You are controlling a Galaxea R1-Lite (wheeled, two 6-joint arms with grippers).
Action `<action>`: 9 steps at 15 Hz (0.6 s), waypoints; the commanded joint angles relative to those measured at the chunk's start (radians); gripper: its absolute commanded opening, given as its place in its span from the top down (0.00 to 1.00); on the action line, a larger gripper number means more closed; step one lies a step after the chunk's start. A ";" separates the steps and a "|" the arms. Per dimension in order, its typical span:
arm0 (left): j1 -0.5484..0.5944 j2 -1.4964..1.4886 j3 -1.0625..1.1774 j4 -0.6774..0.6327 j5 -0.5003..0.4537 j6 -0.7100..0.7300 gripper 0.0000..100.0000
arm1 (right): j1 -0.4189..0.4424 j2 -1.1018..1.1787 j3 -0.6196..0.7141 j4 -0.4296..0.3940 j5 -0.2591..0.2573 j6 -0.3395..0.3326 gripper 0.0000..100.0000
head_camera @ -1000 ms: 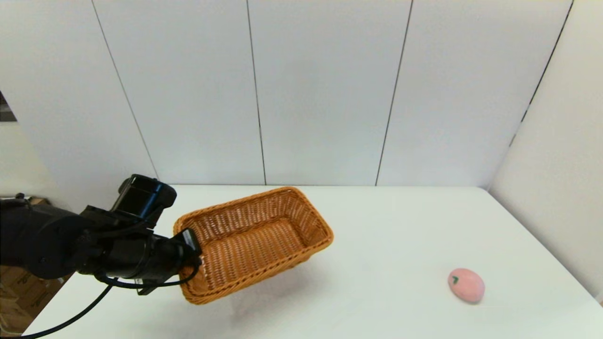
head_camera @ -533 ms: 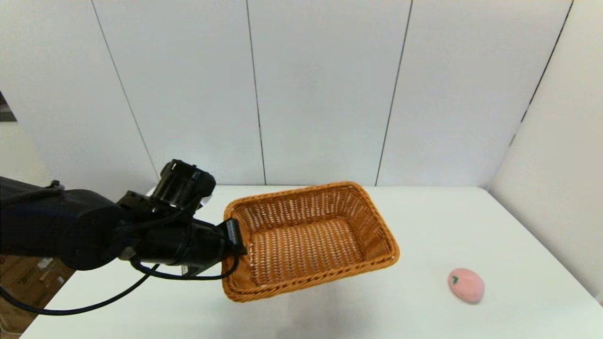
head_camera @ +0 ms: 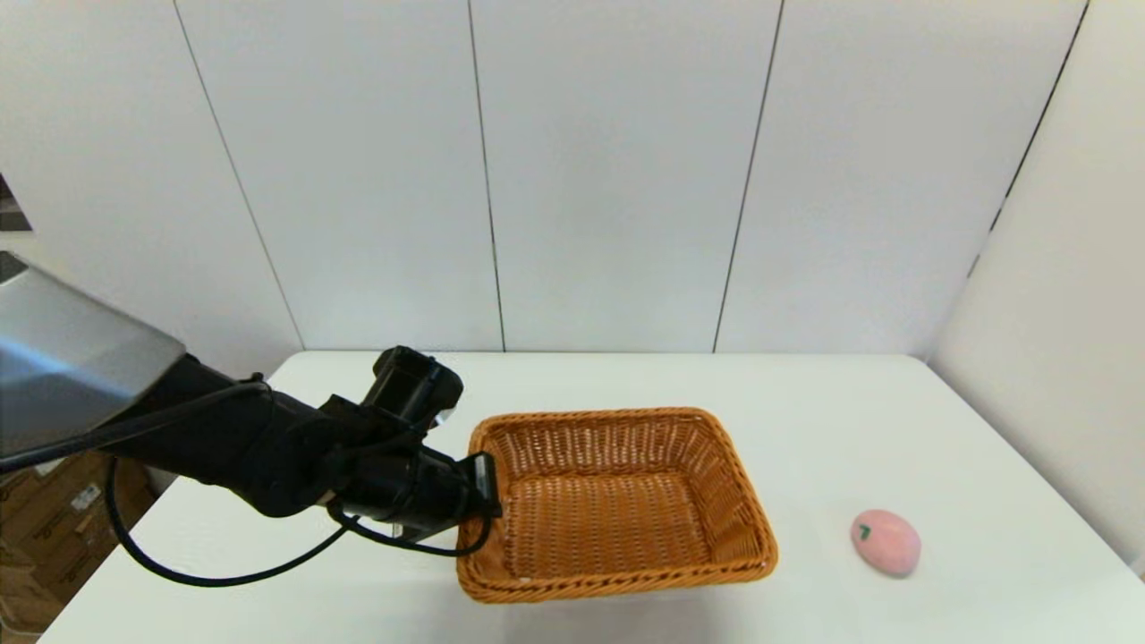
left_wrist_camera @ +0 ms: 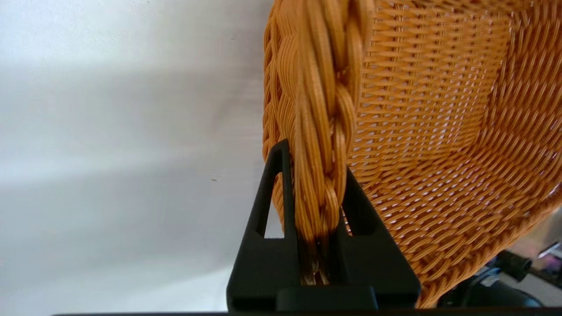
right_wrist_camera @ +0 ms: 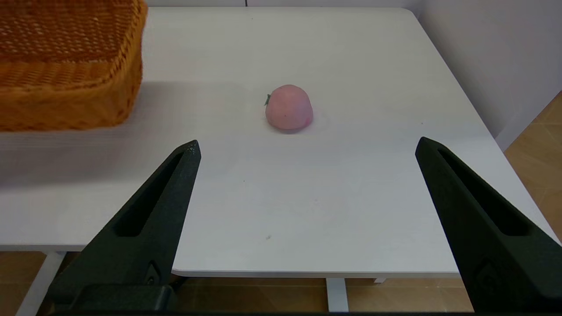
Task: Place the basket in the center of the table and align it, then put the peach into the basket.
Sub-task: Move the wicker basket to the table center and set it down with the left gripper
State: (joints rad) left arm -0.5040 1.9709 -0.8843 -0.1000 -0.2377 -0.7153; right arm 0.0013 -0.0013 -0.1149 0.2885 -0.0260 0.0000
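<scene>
The orange-brown woven basket (head_camera: 617, 505) sits low over the middle of the white table (head_camera: 805, 420), its long side roughly parallel to the table's front edge. My left gripper (head_camera: 487, 492) is shut on the braided rim (left_wrist_camera: 322, 131) of the basket's left short side. The pink peach (head_camera: 885, 541) lies on the table to the right of the basket, apart from it. In the right wrist view the peach (right_wrist_camera: 288, 107) lies ahead of my right gripper (right_wrist_camera: 307, 147), which is open and held back at the table's near edge, out of the head view.
White wall panels stand behind the table and along its right side. Cardboard boxes (head_camera: 45, 510) sit on the floor at the left. The left arm's black cable (head_camera: 224, 572) hangs over the table's front left part.
My left gripper has carried the basket to the right and down toward the table, turning it from skewed to nearly square with the table's edges. The peach has stayed in place.
</scene>
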 commanded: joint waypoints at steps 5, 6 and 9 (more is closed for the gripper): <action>-0.064 0.100 -0.002 -0.066 -0.002 -0.010 1.00 | 0.000 0.000 0.000 0.001 0.000 0.000 0.00; -0.068 0.103 -0.002 -0.069 -0.002 -0.012 1.00 | 0.000 0.000 0.000 0.001 0.000 0.000 0.00; -0.073 0.109 -0.007 -0.069 0.000 -0.016 1.00 | 0.000 0.000 0.000 0.001 0.000 0.000 0.00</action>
State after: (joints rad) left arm -0.5738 2.0723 -0.8898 -0.1683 -0.2370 -0.7249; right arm 0.0013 -0.0013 -0.1149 0.2881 -0.0260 0.0000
